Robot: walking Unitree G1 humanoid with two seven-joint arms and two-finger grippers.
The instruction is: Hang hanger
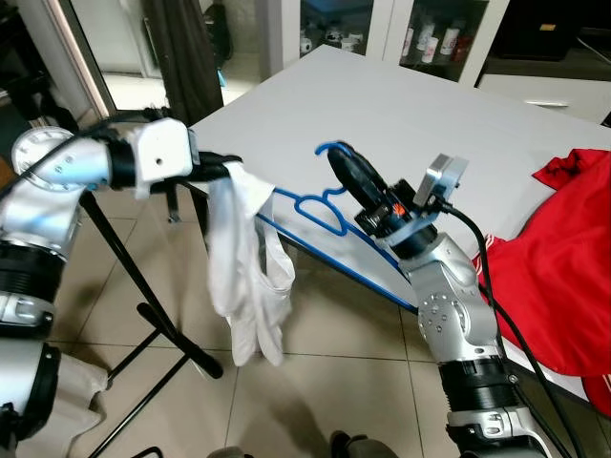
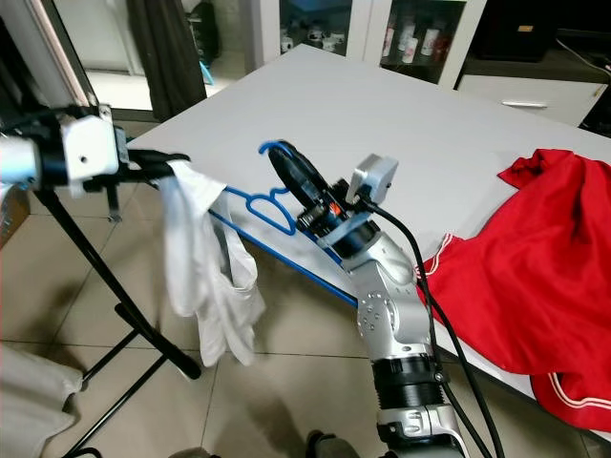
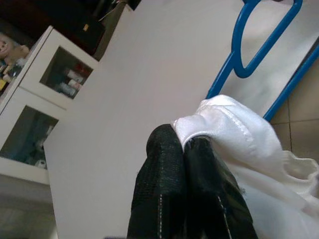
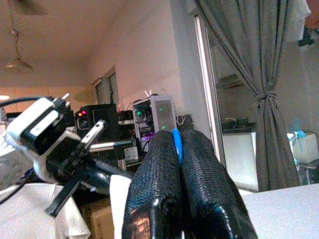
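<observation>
A blue hanger point(image 1: 320, 212) is held over the near edge of the white table point(image 1: 420, 124), its hook pinched by my right gripper point(image 1: 342, 162), which is shut on it; the blue hook point(image 4: 175, 144) shows between the black fingers point(image 4: 159, 184). A white garment point(image 1: 250, 277) hangs down from the hanger's left end. My left gripper point(image 1: 232, 170) is shut on the garment's top fold point(image 3: 224, 119), just left of the hanger's shoulder. The hanger's long bar point(image 2: 286, 262) runs along the table edge.
A black folding rack point(image 1: 143, 296) stands on the tiled floor at the left, beside the table. A red garment point(image 1: 563, 267) lies on the table's right end. White cloth point(image 2: 29, 401) hangs draped at the lower left. Glass-door cabinets point(image 1: 420, 38) line the far wall.
</observation>
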